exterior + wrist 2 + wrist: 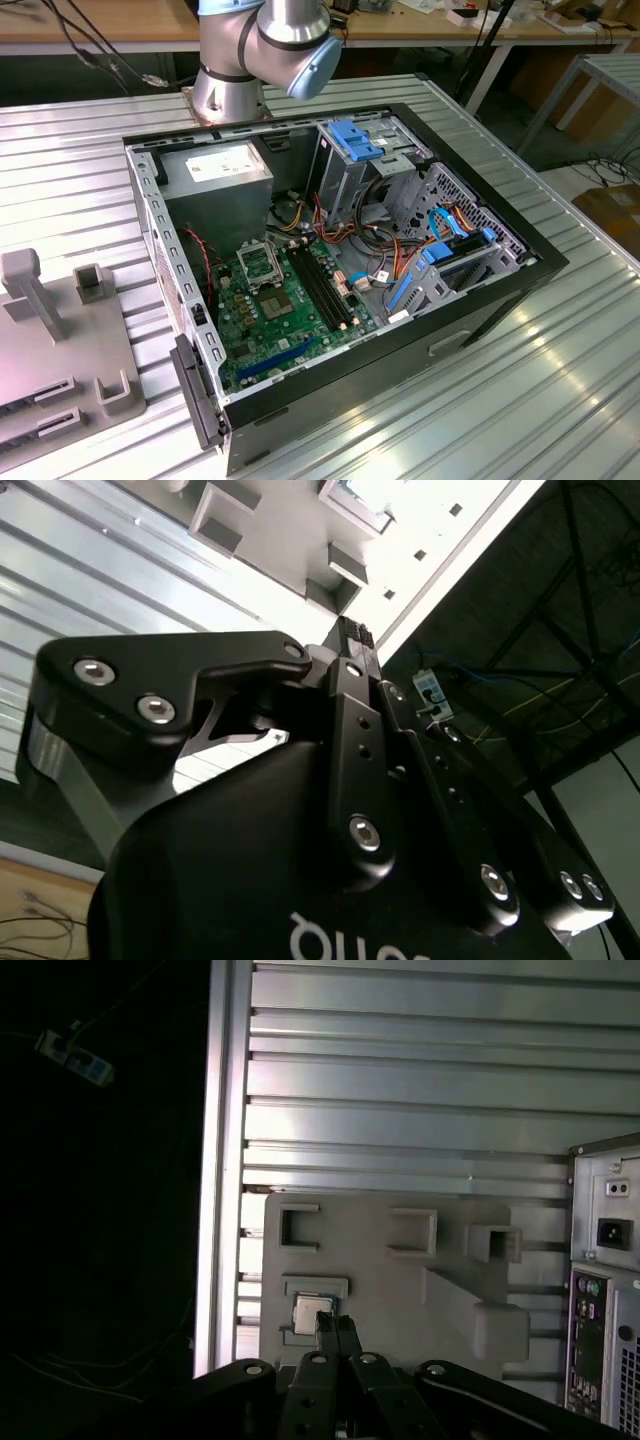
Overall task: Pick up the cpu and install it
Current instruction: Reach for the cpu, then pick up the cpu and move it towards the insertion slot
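Observation:
The cpu [308, 1312] is a small shiny silver square. It lies flat in a recess of a grey fixture plate [400, 1290] on the ribbed metal table. In the first wrist view my gripper [336, 1322] hangs above the plate with its fingertips pressed together, empty, their tips overlapping the chip's edge in the picture. In the second wrist view the gripper [351, 632] is also shut. The black socket [262, 263] sits on the green motherboard [300, 335] inside the open computer case [500, 290].
The arm's base [232, 85] stands behind the case. The grey fixture plate [45, 375] with raised blocks lies at the exterior view's left. The case's rear panel [605, 1280] is near the plate. Inside the case are drive cages, cables and a power supply [220, 170].

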